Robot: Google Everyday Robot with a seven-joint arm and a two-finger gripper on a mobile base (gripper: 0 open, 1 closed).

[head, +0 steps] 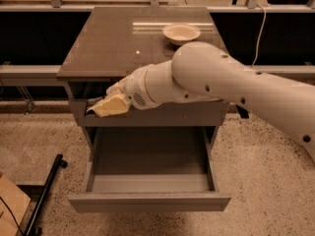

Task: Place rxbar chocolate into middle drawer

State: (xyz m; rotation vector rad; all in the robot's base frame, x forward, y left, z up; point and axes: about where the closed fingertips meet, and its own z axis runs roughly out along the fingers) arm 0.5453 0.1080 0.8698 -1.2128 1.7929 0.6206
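Observation:
My gripper (102, 109) hangs in front of the top drawer front (197, 116), at its left end, just below the counter's edge. Its cream fingers (114, 105) are closed, and a thin end of the rxbar chocolate (90, 111) sticks out from their tips to the left; the rest of the bar is hidden. The middle drawer (147, 201) is pulled wide open below, its flat grey tray (150, 154) bare. The gripper is above the drawer's left rear part.
A white bowl (181, 32) stands at the back right of the brown counter top (113, 43). My white arm (236, 85) crosses in from the right, over the cabinet's front. A black pole (47, 193) lies on the speckled floor at left, by a wooden board (10, 205).

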